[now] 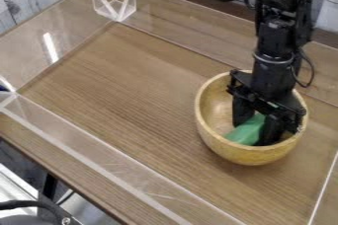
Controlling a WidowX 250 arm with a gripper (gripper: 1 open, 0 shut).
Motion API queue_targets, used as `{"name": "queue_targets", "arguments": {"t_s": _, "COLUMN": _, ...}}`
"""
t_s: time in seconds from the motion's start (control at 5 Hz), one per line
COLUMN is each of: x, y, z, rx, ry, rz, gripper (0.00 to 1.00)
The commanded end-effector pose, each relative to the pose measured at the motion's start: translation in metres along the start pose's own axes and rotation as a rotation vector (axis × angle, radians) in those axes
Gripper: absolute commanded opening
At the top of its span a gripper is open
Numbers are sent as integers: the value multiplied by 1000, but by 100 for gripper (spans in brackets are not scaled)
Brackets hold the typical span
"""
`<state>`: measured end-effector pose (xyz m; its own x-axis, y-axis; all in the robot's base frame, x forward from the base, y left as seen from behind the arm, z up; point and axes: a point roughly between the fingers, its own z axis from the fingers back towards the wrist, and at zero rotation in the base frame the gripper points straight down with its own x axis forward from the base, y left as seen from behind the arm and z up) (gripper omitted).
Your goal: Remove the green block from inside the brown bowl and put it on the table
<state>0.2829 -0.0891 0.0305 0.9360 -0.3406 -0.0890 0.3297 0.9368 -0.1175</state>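
The brown bowl (214, 135) sits on the table (119, 81) at the right, close to the right wall. My gripper (264, 126) points straight down into the bowl, its black fingers low inside it. The green block (247, 133) lies tilted against the bowl's inside, between the fingers, and the gripper is shut on it. Only the block's lower left end shows; the rest is hidden behind the fingers.
Low clear acrylic walls (59, 130) edge the tabletop on all sides. A clear folded bracket (117, 2) stands at the back left corner. The black arm (278, 27) rises from the bowl toward the top right.
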Motion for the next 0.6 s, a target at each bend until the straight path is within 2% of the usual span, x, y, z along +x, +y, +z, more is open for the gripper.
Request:
{"name": "queue_targets", "arguments": {"t_s": 0.0, "x": 5, "y": -5, "z": -6, "rx": 0, "ry": 5, "rz": -13, "gripper": 0}}
{"name": "queue_targets", "arguments": {"t_s": 0.4, "x": 8, "y": -8, "z": -12, "rx": -2, "ry": 16, "rz": -17, "gripper": 0}}
